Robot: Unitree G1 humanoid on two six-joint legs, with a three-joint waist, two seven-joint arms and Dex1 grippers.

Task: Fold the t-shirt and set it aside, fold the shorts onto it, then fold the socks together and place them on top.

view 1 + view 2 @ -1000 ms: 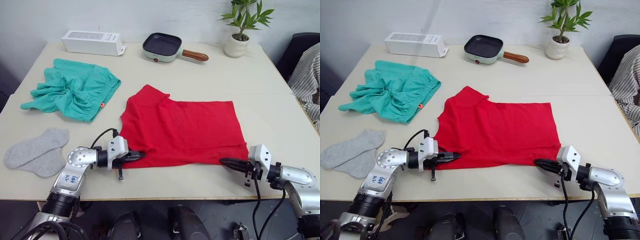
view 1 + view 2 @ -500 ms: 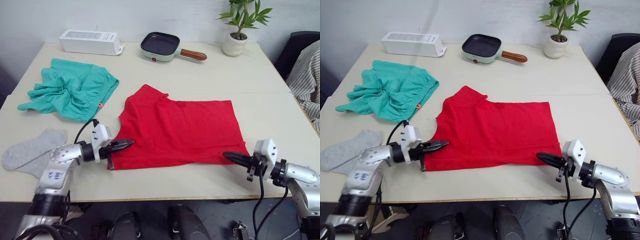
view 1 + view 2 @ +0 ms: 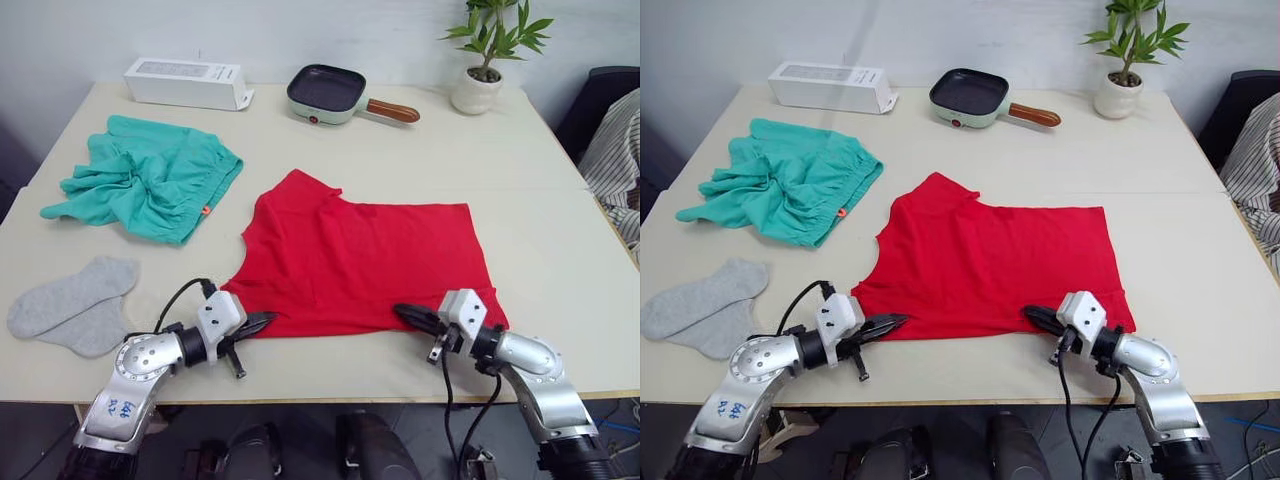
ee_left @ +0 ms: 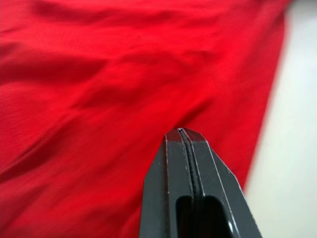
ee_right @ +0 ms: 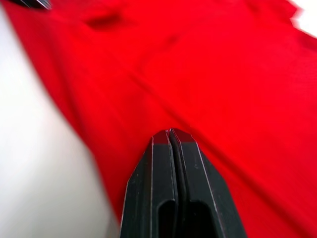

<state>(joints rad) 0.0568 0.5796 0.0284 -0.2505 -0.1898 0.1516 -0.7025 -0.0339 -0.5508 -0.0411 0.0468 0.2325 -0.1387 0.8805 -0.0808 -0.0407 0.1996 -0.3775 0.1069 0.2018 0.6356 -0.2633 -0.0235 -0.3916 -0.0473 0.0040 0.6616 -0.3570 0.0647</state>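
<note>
Two grippers sit at the near folded edge of the t-shirt [image 3: 360,262], which lies folded in half lengthwise on the worktop [image 3: 560,230] just ahead of both sets of jaws. The left gripper [image 3: 262,322] meets the folded edge at the shirt's left near corner. The right gripper [image 3: 408,315] meets it further along, short of the right near corner. In both wrist views the jaws are pressed together with red cloth directly beyond the tips, but whether a fold of cloth is actually pinched between them cannot be told.

Spacing the two grippers along one edge makes sense after the first fold: sliding the shut jaws along it at two places would smooth it evenly instead of bunching it. So the shirt seems to be folded in half once already, and nothing is yet set aside.

The shorts [image 3: 150,180] lie crumpled well beyond the left jaws, and the socks [image 3: 72,303] lie overlapping, out past that gripper's outer side, both untouched.
</note>
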